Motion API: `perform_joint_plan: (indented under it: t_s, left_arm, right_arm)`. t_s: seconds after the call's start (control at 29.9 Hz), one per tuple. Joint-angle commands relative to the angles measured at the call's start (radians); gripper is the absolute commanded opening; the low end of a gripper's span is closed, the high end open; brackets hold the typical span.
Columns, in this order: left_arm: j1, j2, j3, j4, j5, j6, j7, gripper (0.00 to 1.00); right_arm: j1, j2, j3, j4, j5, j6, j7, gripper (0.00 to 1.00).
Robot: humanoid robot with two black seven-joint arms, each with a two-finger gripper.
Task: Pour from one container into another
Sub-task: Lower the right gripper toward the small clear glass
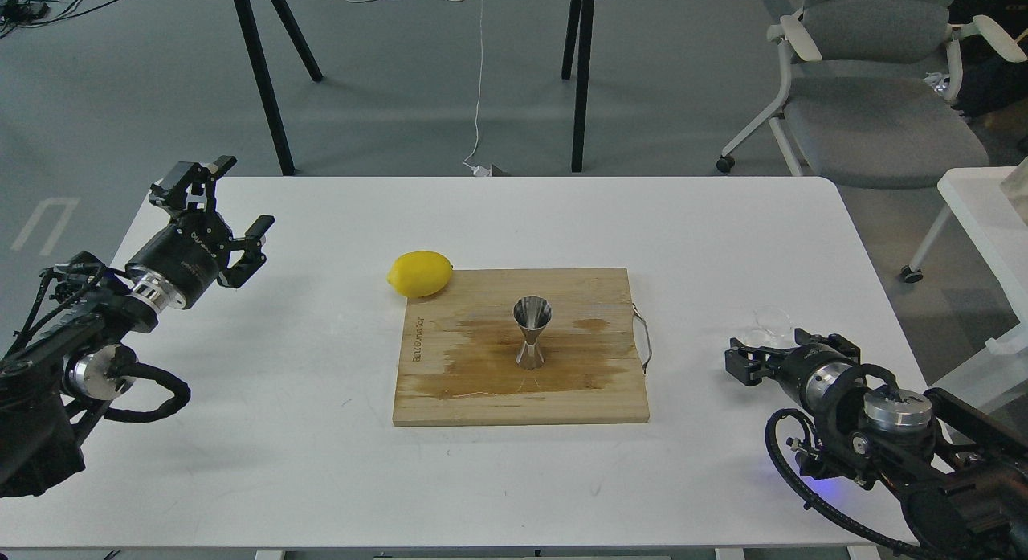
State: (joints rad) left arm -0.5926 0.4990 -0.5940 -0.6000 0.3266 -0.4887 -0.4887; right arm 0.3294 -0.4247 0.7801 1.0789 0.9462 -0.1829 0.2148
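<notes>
the steel jigger (pixel 532 332) stands upright near the middle of the wooden cutting board (pixel 450 399), on a dark wet stain. the lemon (pixel 420 272) sits at the board's 10 o'clock corner, touching its edge. the clear glass cup (pixel 768 322) rests on the white desk (pixel 321 463), well apart from the board at its 3 o'clock side. the right gripper (pixel 743 364) lies low just at the cup's 7 o'clock; its fingers stand wide open. the left gripper (pixel 218 198) hovers far off at the jigger's 10 o'clock, its 2 fingers spread wide, holding nothing.
</notes>
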Motion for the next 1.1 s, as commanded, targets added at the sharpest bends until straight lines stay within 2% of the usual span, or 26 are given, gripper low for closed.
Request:
perform_joint_plan:
  t_s: [0.0,0.23,0.47,1.07]
  left_arm:
    - [0.0,0.0,0.002,0.0,0.0,0.0,0.0,0.98]
    - [0.0,-0.008,0.002,0.002,0.0,0.0,0.0,0.99]
    - [0.0,-0.007,0.002,0.003,0.0,0.0,0.0,0.98]
    - [0.0,-0.01,0.002,0.028,0.0,0.0,0.0,0.99]
  right_arm:
    - [0.013,0.006,0.001,-0.017,-0.01,0.0,0.0,0.93]
    - [0.034,0.04,0.001,-0.051,-0.038,0.002,-0.002,0.88]
    - [0.036,0.05,-0.001,-0.073,-0.043,0.002,-0.003,0.75]
    - [0.036,0.052,-0.002,-0.073,-0.073,0.008,-0.005,0.61]
